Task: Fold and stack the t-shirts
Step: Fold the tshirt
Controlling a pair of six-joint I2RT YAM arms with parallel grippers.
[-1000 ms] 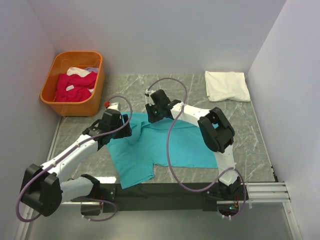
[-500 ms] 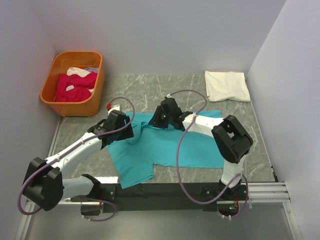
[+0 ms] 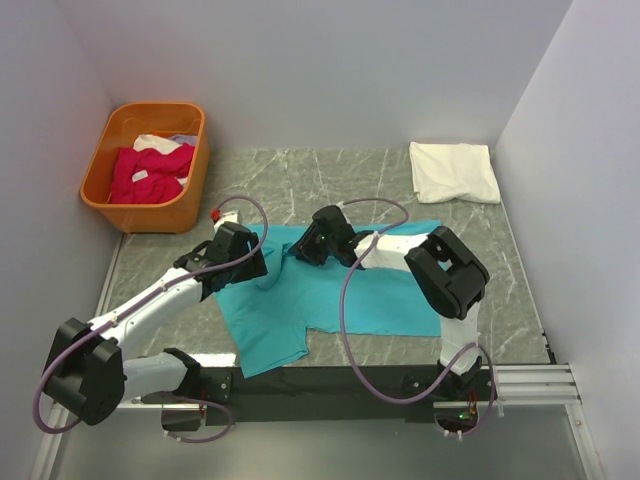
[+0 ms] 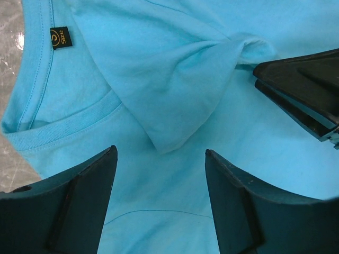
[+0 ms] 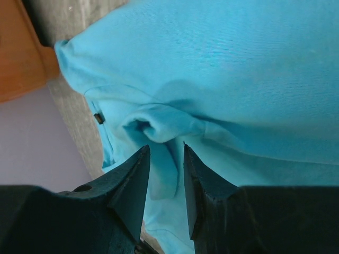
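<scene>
While both arms reach in over the near half of the grey-green marbled table [image 3: 330, 175], the turquoise t-shirt [image 3: 385, 295] lies spread on it, mostly flat, neck toward the left, one sleeve toward the near edge.

Orange plastic basket [image 3: 150, 212]: far left corner, close beside the turquoise t-shirt. It holds crumpled magenta t-shirts [image 3: 145, 172], with some white cloth [image 3: 155, 143] behind them.

Folded white t-shirt [image 3: 455, 170]: far right corner, alone on the table.

Left gripper [image 4: 160, 152]: over the neck end of the turquoise t-shirt, pointing down at it. Jaws wide apart, nothing between them, only cloth below.

Right gripper [image 5: 166, 148]: low over the same shirt, just right of the left gripper, tips facing it. Jaws a narrow gap apart; cloth shows through the gap and is not pinched. A small rolled bunch of cloth [image 5: 153, 124] sits just ahead of the tips.

Left wrist view: a triangular flap [image 4: 169, 95] of the shirt lies folded over the front, its point between the left fingers, its ridge running to the bunch at the right gripper's tips.

Ribbed collar [image 4: 63, 120] curves at the left of that view, table showing past it. Small dark neck label [image 4: 61, 37] inside the collar, yellow print, reads "Size".
</scene>
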